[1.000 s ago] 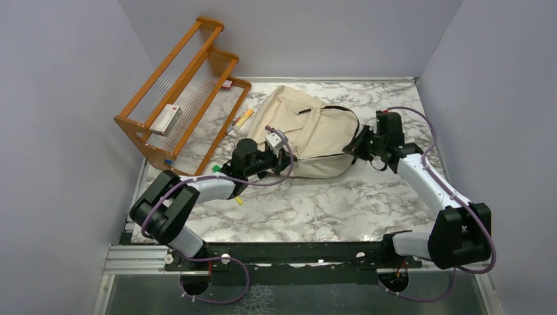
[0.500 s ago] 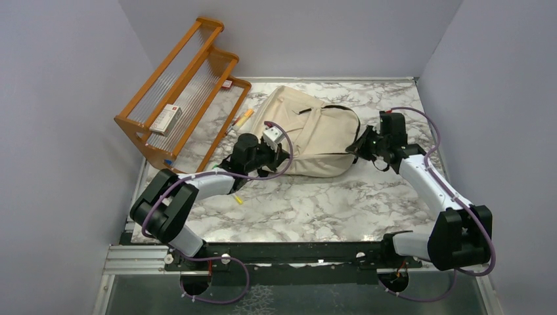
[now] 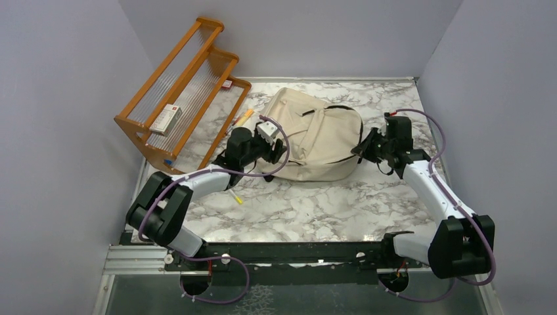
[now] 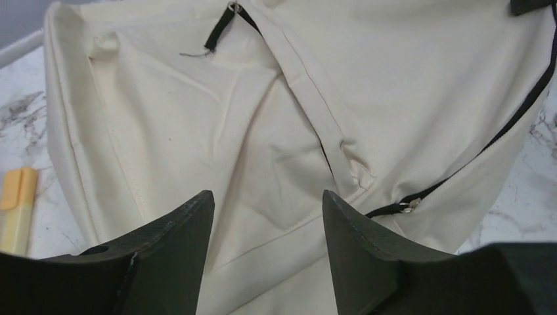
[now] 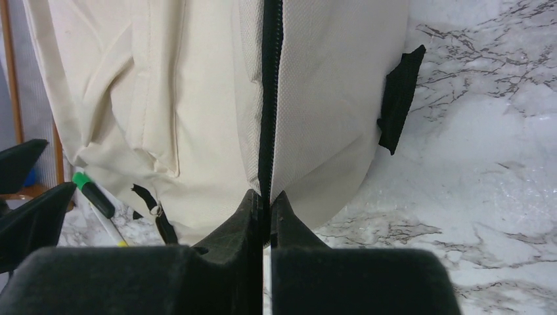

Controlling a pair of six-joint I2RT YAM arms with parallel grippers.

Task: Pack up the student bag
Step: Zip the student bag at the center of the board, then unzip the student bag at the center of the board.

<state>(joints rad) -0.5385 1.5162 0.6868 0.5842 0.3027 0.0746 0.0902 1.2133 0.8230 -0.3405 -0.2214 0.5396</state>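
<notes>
The student bag [image 3: 315, 134], a cream canvas backpack with black zipper lines, lies flat at the back middle of the marble table. My left gripper [image 3: 277, 152] hovers at its left edge. In the left wrist view it [image 4: 266, 197] is open, with only creased bag fabric [image 4: 263, 118] below the gap. My right gripper [image 3: 363, 147] is at the bag's right edge. In the right wrist view it [image 5: 268, 195] is shut on the bag's edge, right at the black zipper line [image 5: 269, 98].
A wooden rack [image 3: 177, 92] stands at the back left with a small box [image 3: 164, 119] on it. A yellow highlighter [image 4: 16, 210] lies by the bag's left side. A green-capped marker [image 5: 92, 190] and a small yellow piece [image 3: 238, 199] lie near the left arm.
My left gripper has opened and drawn back up-left along the bag's left edge. My right gripper, still shut on the bag, has shifted slightly right, and the bag moved with it.
</notes>
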